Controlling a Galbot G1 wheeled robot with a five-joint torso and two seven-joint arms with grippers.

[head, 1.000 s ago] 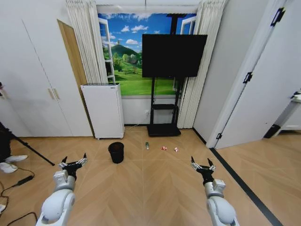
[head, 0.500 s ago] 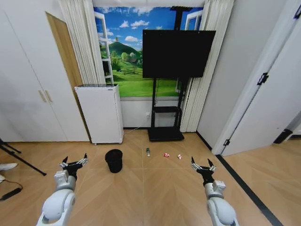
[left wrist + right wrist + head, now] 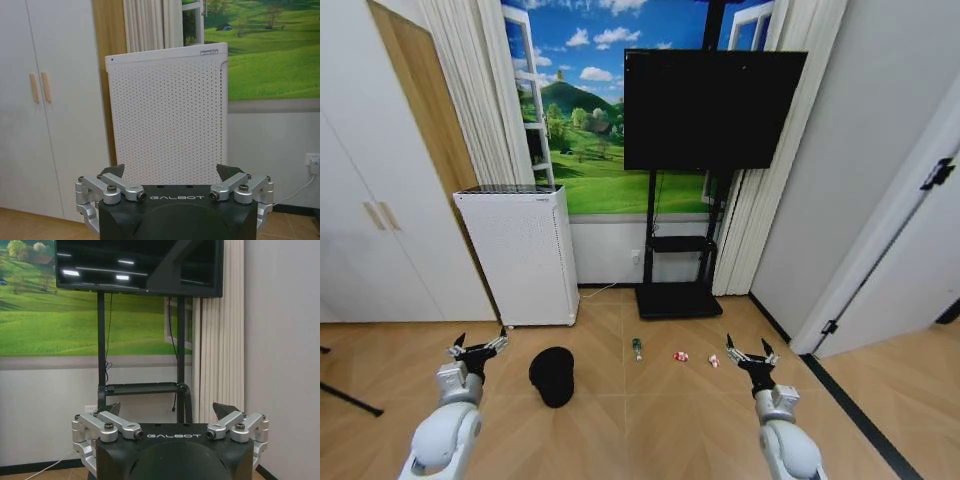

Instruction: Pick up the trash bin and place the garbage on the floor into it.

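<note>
Trash bin (image 3: 552, 376) — small, round, black — standing upright on the floor (image 3: 650, 430), just in front of the white perforated cabinet (image 3: 518, 255) and a little to its right. Open top visible from the head view, nothing discernible inside. Not touched by either gripper.

Garbage spread in a loose row on the parquet to the right of the bin, in front of the black TV stand base (image 3: 677, 300): dark green bottle (image 3: 637, 348) nearest the bin, first red-and-white wrapper (image 3: 680, 356) further right, second wrapper (image 3: 713, 361) just beyond it. All three apart from each other and apart from the bin.

Left gripper (image 3: 478, 346) held raised at the lower left of the head view, to the left of the bin and well short of it. Fingers spread wide, nothing between them. In the left wrist view, same gripper (image 3: 172, 173) aimed at the cabinet face, dark fingertips (image 3: 114, 171) far apart.

Right gripper (image 3: 749, 350) held raised at the lower right of the head view, appearing just beside the second wrapper in the picture but above floor level, not in contact. Fingers spread wide, empty. In the right wrist view, same gripper (image 3: 169, 410) aimed at the TV stand shelf (image 3: 142, 388) and the curtain (image 3: 217, 340) — fingertips (image 3: 223, 409) far apart.

Large black screen (image 3: 710, 110) mounted above the stand, landscape mural (image 3: 580, 130) behind it.
</note>
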